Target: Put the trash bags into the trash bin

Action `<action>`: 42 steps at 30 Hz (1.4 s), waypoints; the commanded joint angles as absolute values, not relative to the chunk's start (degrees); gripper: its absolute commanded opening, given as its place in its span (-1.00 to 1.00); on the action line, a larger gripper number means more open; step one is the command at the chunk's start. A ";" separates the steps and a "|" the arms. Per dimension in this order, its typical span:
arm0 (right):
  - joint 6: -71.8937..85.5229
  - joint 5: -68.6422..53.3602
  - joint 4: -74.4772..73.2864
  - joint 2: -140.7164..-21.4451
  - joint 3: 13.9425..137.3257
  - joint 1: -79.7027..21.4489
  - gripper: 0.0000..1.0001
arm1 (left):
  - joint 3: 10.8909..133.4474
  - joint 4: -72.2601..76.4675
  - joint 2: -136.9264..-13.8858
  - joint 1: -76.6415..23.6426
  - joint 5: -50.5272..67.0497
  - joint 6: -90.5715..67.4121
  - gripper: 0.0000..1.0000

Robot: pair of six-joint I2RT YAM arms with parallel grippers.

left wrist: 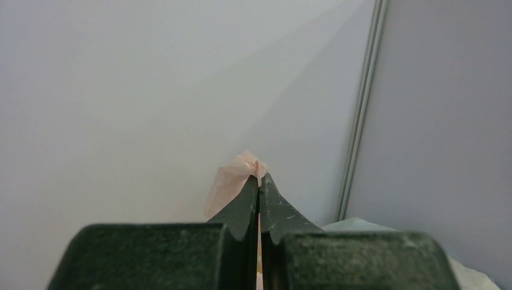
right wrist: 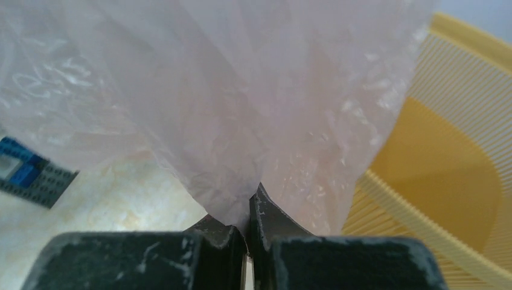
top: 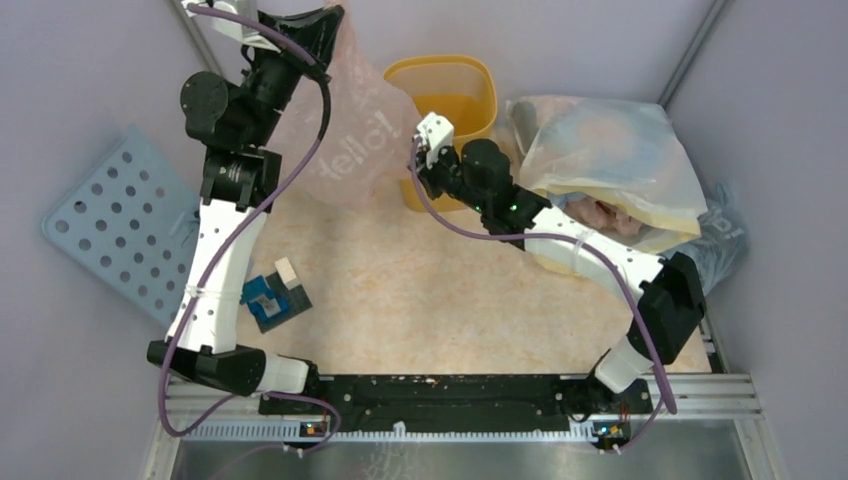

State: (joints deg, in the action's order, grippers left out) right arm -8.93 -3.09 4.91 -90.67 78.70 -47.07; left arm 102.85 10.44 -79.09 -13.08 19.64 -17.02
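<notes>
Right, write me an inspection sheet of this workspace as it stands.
Surface: pale marbled table top.
Job's things: pink trash bag hangs lifted, left of the yellow trash bin; not yet in it.
Clutter: whitish-yellow sack and grey-blue bag at right; perforated panel and brick block at left.
Grippers: left gripper shut on the trash bag's top; right gripper shut on its lower edge, beside the bin.
Cables: a purple cable loops loosely along each arm.
Surroundings: plain lilac walls, metal frame post.
</notes>
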 commanded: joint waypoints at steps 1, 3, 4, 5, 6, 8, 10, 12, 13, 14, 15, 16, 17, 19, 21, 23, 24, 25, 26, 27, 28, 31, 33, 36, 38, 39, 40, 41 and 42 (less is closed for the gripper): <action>-8.31 6.47 11.20 -91.93 85.54 -47.27 -1.00 | 107.76 11.98 -76.97 -12.74 18.83 -16.15 -1.00; -8.78 10.84 13.22 -92.74 87.96 -47.20 -1.00 | 107.96 13.30 -76.78 -12.72 18.64 -15.96 -1.00; -9.05 12.06 13.83 -93.30 89.41 -46.90 -1.00 | 107.90 14.25 -76.65 -12.73 18.63 -15.87 -1.00; -9.27 12.71 14.10 -93.96 91.09 -46.47 -1.00 | 107.65 15.21 -76.47 -12.72 18.58 -15.83 -1.00; -9.31 13.64 14.14 -94.65 93.04 -45.75 -1.00 | 107.48 16.04 -76.38 -12.72 18.44 -15.82 -1.00; -9.12 14.93 13.77 -96.33 97.19 -44.25 -1.00 | 107.33 17.79 -76.34 -12.74 18.24 -15.69 -1.00; -8.28 15.79 12.83 -98.15 101.54 -42.22 -1.00 | 107.23 19.66 -76.55 -12.74 18.03 -15.50 -1.00; -6.52 15.72 11.10 -99.40 106.37 -40.06 -1.00 | 106.77 21.67 -76.79 -12.70 17.91 -15.46 -1.00; -6.15 15.57 10.64 -99.96 108.01 -39.02 -1.00 | 106.40 22.87 -76.80 -12.74 17.99 -15.47 -1.00; -6.08 15.63 10.62 -100.34 109.19 -38.22 -1.00 | 105.95 24.23 -76.75 -12.72 18.05 -15.66 -1.00; -6.07 15.47 10.45 -100.71 110.45 -37.54 -1.00 | 105.53 25.47 -76.81 -12.75 18.21 -16.06 -1.00; -6.21 15.29 10.06 -101.15 111.73 -36.93 -1.00 | 105.59 26.38 -77.08 -12.75 18.50 -16.39 -1.00; -6.42 15.44 9.70 -101.61 112.92 -36.21 -1.00 | 106.01 27.02 -77.74 -12.72 19.23 -16.72 -1.00; -6.63 16.10 8.64 -102.86 115.74 -35.33 -1.00 | 107.98 27.85 -79.56 -12.69 21.16 -17.41 -1.00; -6.26 15.58 7.37 -103.83 118.26 -34.34 -1.00 | 110.03 28.31 -81.30 -12.70 22.22 -18.42 -1.00; -6.55 14.79 7.41 -104.22 119.34 -33.95 -1.00 | 111.26 28.87 -82.44 -12.74 22.39 -18.96 -1.00; -7.03 14.52 7.73 -104.36 119.51 -33.85 -1.00 | 111.50 28.88 -82.74 -12.72 22.23 -18.92 -1.00; -7.49 14.43 7.94 -104.60 119.67 -33.84 -1.00 | 111.36 28.72 -83.01 -12.74 21.64 -18.60 -1.00; -7.96 14.58 8.04 -104.99 119.70 -33.79 -1.00 | 110.94 28.58 -83.11 -12.69 21.10 -18.13 -1.00; -8.38 14.71 8.00 -105.45 119.74 -33.71 -1.00 | 110.33 28.57 -83.22 -12.74 20.52 -17.58 -1.00; -8.60 14.78 8.00 -105.92 119.91 -33.56 -1.00 | 109.38 28.52 -83.35 -12.68 19.90 -17.08 -1.00; -8.00 14.27 7.98 -107.88 120.83 -32.54 -1.00 | 107.45 28.60 -83.76 -12.66 18.76 -16.07 -1.00; -7.87 13.83 7.37 -109.64 123.12 -32.07 -1.00 | 107.06 28.89 -84.31 -12.59 18.63 -15.91 -1.00; -8.23 13.59 5.34 -112.85 128.89 -31.48 -1.00 | 107.71 29.15 -85.40 -12.49 18.40 -15.82 -1.00; -8.26 13.10 4.11 -114.84 133.32 -31.03 -1.00 | 108.86 29.11 -86.14 -12.40 18.07 -15.82 -1.00; -8.37 12.71 3.83 -115.71 135.34 -30.84 -1.00 | 109.45 29.06 -86.47 -12.32 18.01 -15.74 -1.00; -8.54 12.38 3.83 -116.35 136.90 -30.73 -1.00 | 109.99 29.09 -86.69 -12.26 18.03 -15.73 -1.00; -8.72 12.13 4.32 -117.05 138.08 -30.56 -1.00 | 110.63 29.14 -86.93 -12.22 17.94 -15.53 -1.00; -8.97 11.74 5.41 -117.29 138.76 -30.43 -1.00 | 110.91 29.36 -87.16 -12.17 17.74 -15.36 -1.00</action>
